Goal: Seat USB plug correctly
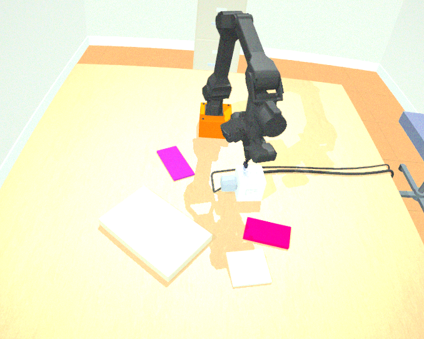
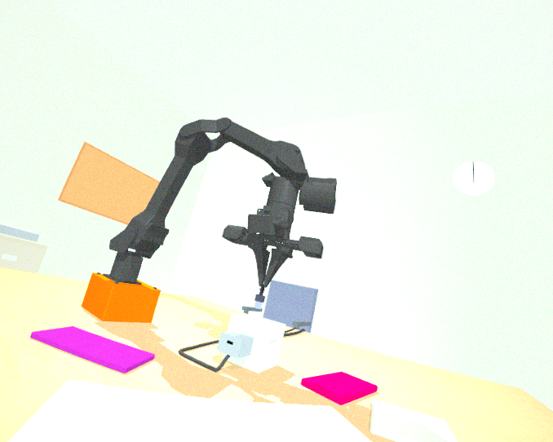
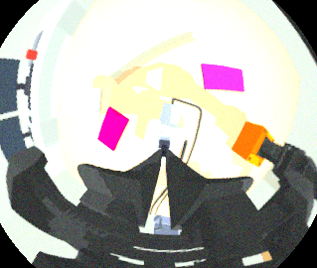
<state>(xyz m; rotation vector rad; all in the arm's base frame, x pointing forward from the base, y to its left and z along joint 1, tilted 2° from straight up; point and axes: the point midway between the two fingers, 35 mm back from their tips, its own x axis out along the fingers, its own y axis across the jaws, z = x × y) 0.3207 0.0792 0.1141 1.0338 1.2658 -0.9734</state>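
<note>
socket hidden under claw, chair cropped

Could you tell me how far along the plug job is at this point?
Done: the plug is out of the socket, held above the power cube. In hand: the gripper is shut on the plug, pointing straight down over the cube. Left: pushing it fully home the right way round, letting go and moving the arm clear. Whether the plug is turned correctly, I cannot tell.

Washed-out, overexposed brightness; soft blurry shadows; wrist view fisheye-warped at edges.
</note>
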